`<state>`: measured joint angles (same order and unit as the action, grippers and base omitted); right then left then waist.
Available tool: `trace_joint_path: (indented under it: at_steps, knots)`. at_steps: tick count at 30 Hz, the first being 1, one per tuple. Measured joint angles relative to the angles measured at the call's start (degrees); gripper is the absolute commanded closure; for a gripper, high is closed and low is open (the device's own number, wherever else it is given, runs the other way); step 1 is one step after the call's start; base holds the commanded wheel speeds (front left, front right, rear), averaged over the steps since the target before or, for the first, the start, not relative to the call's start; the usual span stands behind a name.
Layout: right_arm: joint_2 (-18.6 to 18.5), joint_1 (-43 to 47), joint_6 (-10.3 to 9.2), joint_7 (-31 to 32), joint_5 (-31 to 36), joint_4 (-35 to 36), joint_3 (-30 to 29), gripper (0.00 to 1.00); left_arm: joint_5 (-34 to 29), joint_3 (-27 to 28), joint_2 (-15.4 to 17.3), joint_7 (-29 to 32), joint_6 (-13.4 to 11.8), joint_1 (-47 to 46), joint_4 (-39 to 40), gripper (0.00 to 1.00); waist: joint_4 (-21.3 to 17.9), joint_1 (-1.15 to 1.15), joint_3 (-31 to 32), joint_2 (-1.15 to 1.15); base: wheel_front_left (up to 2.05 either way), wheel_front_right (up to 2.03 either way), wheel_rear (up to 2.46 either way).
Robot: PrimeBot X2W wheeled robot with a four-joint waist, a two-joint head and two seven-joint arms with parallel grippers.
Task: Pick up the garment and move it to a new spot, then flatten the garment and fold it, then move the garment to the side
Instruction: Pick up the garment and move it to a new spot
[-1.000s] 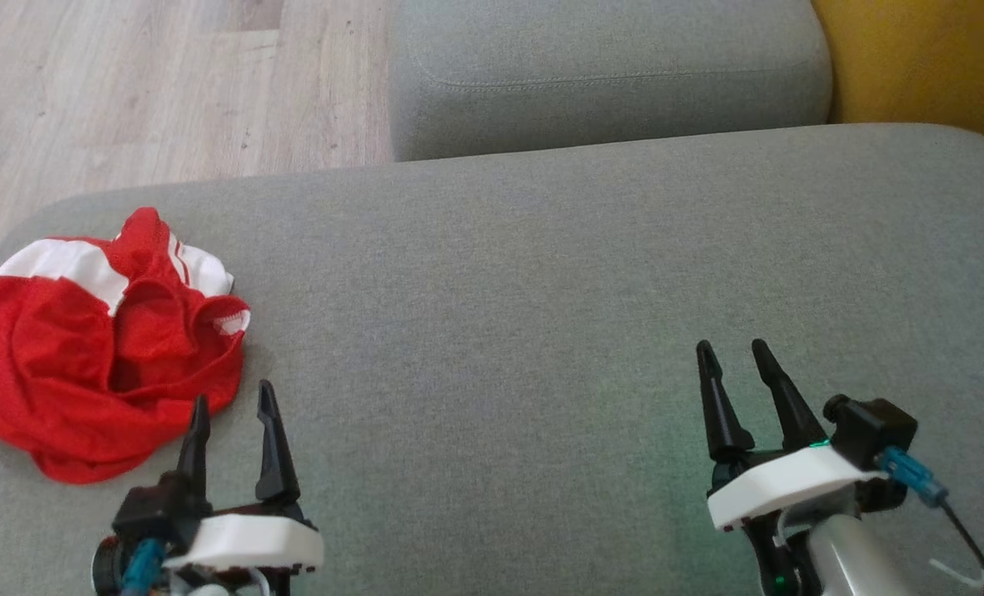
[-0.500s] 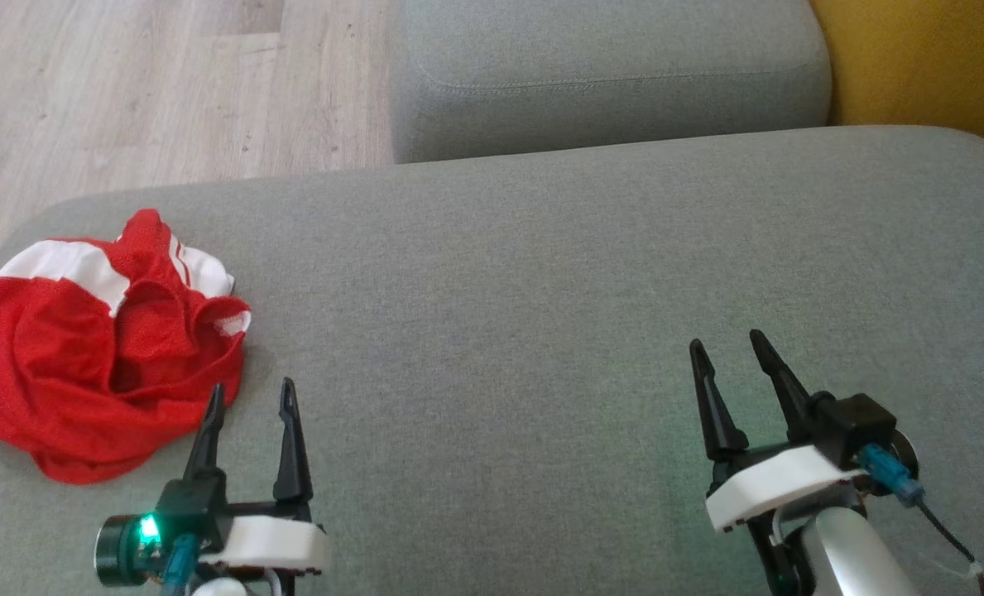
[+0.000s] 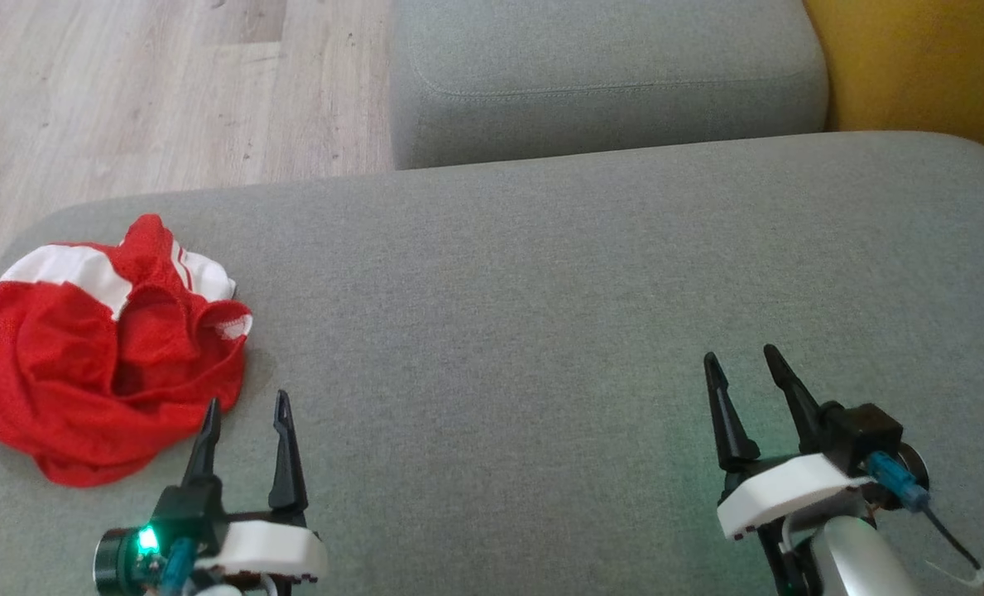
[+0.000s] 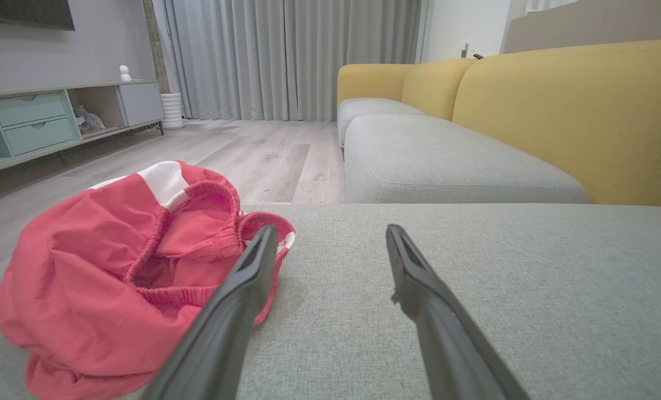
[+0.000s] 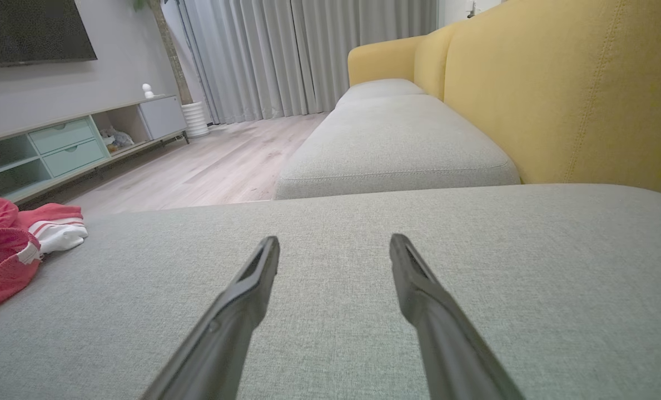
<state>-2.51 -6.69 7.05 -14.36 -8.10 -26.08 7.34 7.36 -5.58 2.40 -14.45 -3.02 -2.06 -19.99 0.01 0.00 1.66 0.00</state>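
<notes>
The garment point(image 3: 98, 356) is a crumpled heap of red mesh with white panels, lying at the left end of the grey sofa cushion point(image 3: 541, 290). It looks like shorts with an elastic waistband point(image 4: 113, 278) in the left wrist view, and it sits at the left edge of the right wrist view point(image 5: 8, 250). My left gripper point(image 3: 247, 406) is open just off the heap's near right edge, its left finger close beside the cloth, nothing between the fingers. My right gripper point(image 3: 741, 360) is open over bare cushion far to the right point(image 5: 334, 240).
A second grey seat cushion point(image 3: 607, 74) lies beyond, with the yellow sofa back point(image 3: 922, 66) to the right. Wooden floor point(image 3: 127, 91) runs past the cushion's left and far edges. A low cabinet point(image 5: 58, 144) and curtains point(image 4: 286, 55) stand across the room.
The head view has shifted slightly downward. My left gripper has moved a little right and rolled, showing a green light on its wrist. The right gripper has rotated slightly. The garment lies as before.
</notes>
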Motion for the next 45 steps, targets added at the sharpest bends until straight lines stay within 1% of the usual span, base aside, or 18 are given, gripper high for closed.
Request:
trace_joint_path:
  at_steps: [7, 10, 13, 18, 24, 25, 30, 33, 36, 39, 42, 45]
  knots:
    - [0.0, 0.02, 0.0, 0.0, -0.94, -0.44, -0.24, 0.0, 0.82, 0.16, 0.0, 0.0, -0.02, 0.0, -0.36, 0.0, 0.73, 0.0, 0.21, 0.0, 0.0, 0.0, 0.0]
    - [-0.01, 0.14, 0.0, 0.0, -0.98, -0.45, -0.42, 0.0, 0.82, 0.19, 0.0, 0.0, -0.37, -0.01, -0.29, 0.0, 1.94, 0.0, 0.11, 0.0, 0.0, 0.0, 0.0]
    - [-0.01, 0.24, 0.0, -0.01, -0.98, -0.44, -0.81, 0.0, 0.82, 0.15, 0.0, 0.0, -0.63, -0.02, -0.04, 0.0, 3.96, 0.0, -0.06, 0.0, 0.0, 0.0, 0.0]
    - [-0.02, 0.35, 0.0, -0.01, -0.89, -0.38, -1.59, 0.0, 0.68, 0.11, 0.0, 0.0, -1.57, -0.01, 0.94, 0.0, 9.31, 0.0, -0.37, 0.0, 0.0, 0.0, 0.0]
    - [-0.02, 0.46, 0.0, -0.01, -0.9, -0.01, -2.15, 0.0, 0.51, 0.49, 0.01, 0.0, -1.93, 0.02, 2.91, 0.0, 17.52, 0.0, -0.6, 0.0, 0.0, 0.0, 0.0]
    - [-0.02, 0.46, 0.0, -0.01, -0.9, -0.01, -2.15, 0.0, 0.51, 0.49, 0.01, 0.0, -1.93, 0.02, 2.91, 0.0, 17.52, 0.0, -0.6, 0.0, 0.0, 0.0, 0.0]
    - [0.0, 0.53, 0.0, -0.01, -0.86, 0.38, -2.27, 0.0, 0.13, 2.46, 0.07, 0.0, -2.12, 0.08, 5.54, 0.0, 23.99, 0.0, -0.8, 0.0, 0.0, 0.0, 0.0]
    - [0.02, 0.51, 0.0, -0.01, 0.25, 0.87, -2.89, 0.0, -0.42, 3.78, 0.08, -0.01, -2.11, 0.05, 7.21, 0.0, 26.86, 0.0, -1.42, 0.0, 0.0, 0.0, 0.0]
    - [0.02, 0.34, 0.0, -0.01, 2.71, 1.49, -4.05, 0.0, -0.44, 4.33, 0.11, -0.01, -2.11, -0.35, 8.72, 0.0, 28.19, 0.0, -3.38, 0.0, 0.0, 0.0, 0.0]
    - [0.02, -0.03, 0.0, -0.01, 5.82, 2.19, -5.24, 0.0, -0.85, 4.7, 0.09, -0.01, -1.99, -3.32, 9.8, 0.0, 28.52, 0.0, -6.25, 0.0, 0.0, 0.0, 0.0]
    - [-0.27, -1.52, 0.0, -0.01, 9.4, 4.33, -6.16, 0.0, -0.93, 4.48, 0.04, -0.09, -0.76, -9.21, 10.15, 0.0, 28.24, 0.01, -9.8, 0.0, 0.0, 0.0, 0.0]
    - [-2.32, -4.39, 0.0, -0.01, 11.25, 6.98, -5.84, 0.0, -1.75, 3.48, -0.12, -0.19, 1.1, -15.9, 8.35, 0.0, 27.59, 0.01, -13.74, 0.0, 0.0, 0.0, 0.0]
